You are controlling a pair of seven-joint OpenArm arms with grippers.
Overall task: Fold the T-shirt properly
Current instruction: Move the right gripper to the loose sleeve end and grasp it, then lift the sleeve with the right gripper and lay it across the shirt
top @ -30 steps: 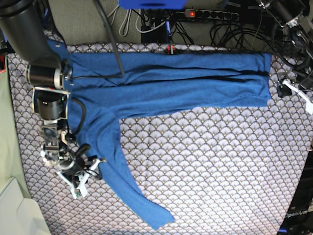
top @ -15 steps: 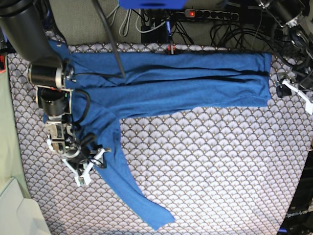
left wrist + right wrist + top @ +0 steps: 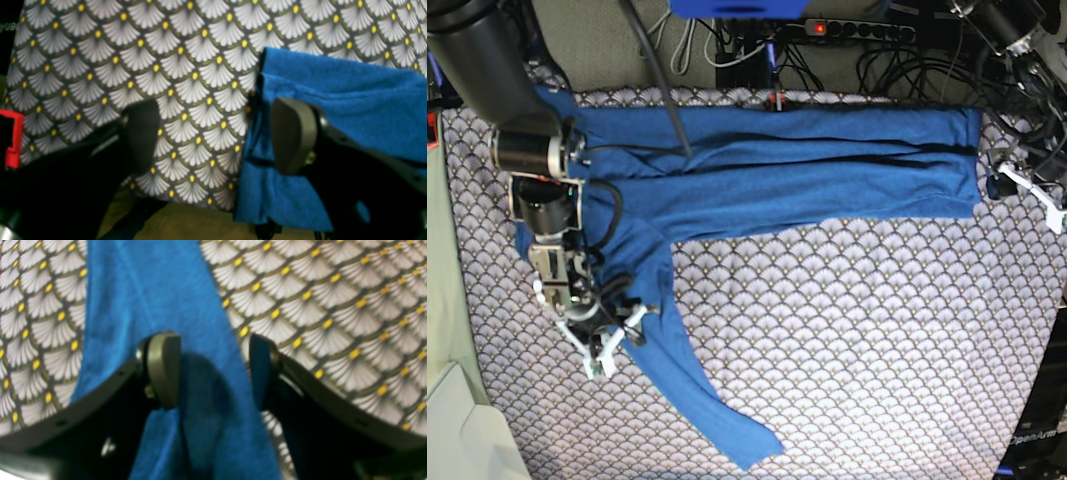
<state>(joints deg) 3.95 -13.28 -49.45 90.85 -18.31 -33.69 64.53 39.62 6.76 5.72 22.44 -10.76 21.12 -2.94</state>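
Observation:
The blue T-shirt [image 3: 807, 170] lies flat along the back of the table, with one long sleeve [image 3: 687, 380] running down toward the front. My right gripper [image 3: 620, 342] is open at the sleeve's left edge. In the right wrist view the right gripper [image 3: 213, 370] is open low over the sleeve [image 3: 160, 290], whose one edge lies between its pads. My left gripper [image 3: 1007, 178] is at the shirt's right end. In the left wrist view the left gripper [image 3: 217, 133] is open and the shirt's hem edge [image 3: 333, 96] lies between the pads, one pad [image 3: 293, 136] over the fabric.
The table is covered by a scale-patterned cloth [image 3: 857, 330]. A power strip and cables [image 3: 857, 30] lie behind the table. A pale box [image 3: 467, 440] stands at the front left. The table's edge [image 3: 186, 216] is close under the left gripper.
My right gripper has moved down and to the right, from beside the sleeve onto its edge. The left gripper has barely shifted. The shirt lies as before.

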